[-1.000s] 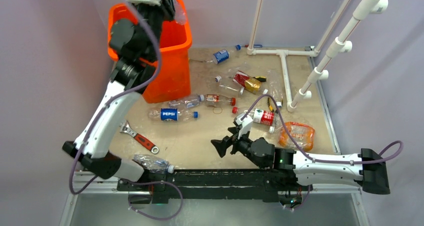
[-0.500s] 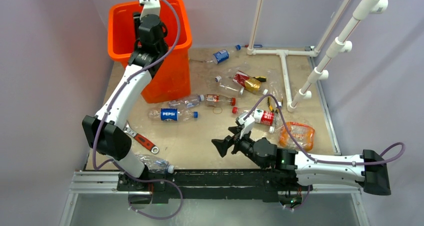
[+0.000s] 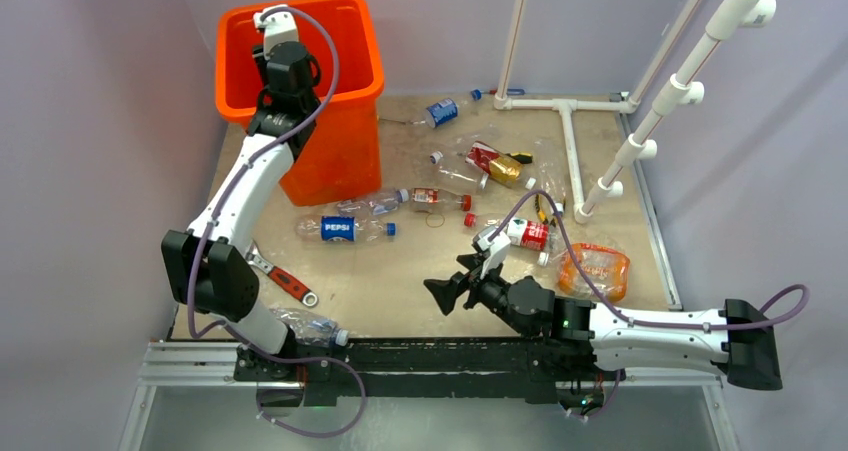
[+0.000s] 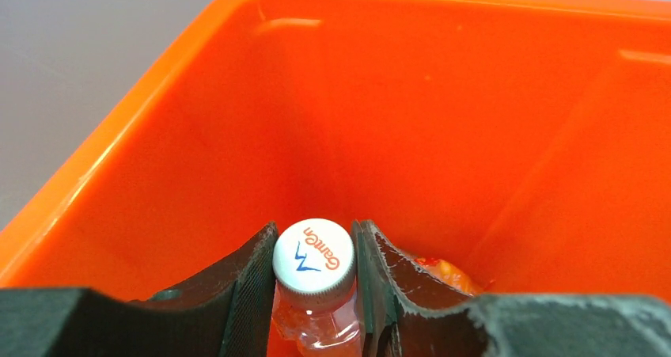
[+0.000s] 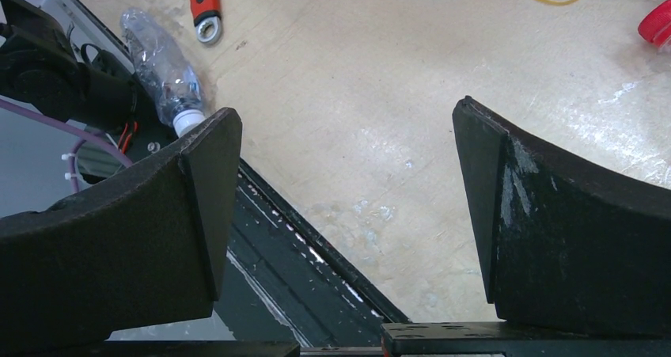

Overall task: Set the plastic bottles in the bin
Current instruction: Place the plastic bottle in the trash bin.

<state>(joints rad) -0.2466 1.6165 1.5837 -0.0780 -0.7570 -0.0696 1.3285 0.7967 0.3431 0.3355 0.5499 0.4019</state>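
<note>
- a white-capped bottle (image 4: 312, 263) with an orange-tinted body hangs inside the bin (image 4: 158, 135), cap upward, well below the rim and clear of the walls.
- the left gripper (image 4: 314, 242) is nearly closed, its two fingers pinching that bottle just under the cap.
- the left arm rises from its base at the near left edge, folds at the elbow, and reaches away across the table to the bin (image 3: 365, 46); its wrist is bent down over the opening, so the fingers are hidden in the top view.
- the other plastic bottles lie on the table: a pepsi bottle (image 3: 345, 229) just in front of the bin, a red-labelled bottle (image 3: 520, 233) right of the middle, and a crushed clear bottle (image 3: 305, 324) at the near edge by the left arm's base.
- the right gripper (image 3: 452, 279) is spread wide and holds nothing.
- the right arm lies low along the near edge, stretched leftward, with its fingers above bare table.
- a red-handled wrench (image 3: 280, 276) lies near the left arm's elbow.
</note>
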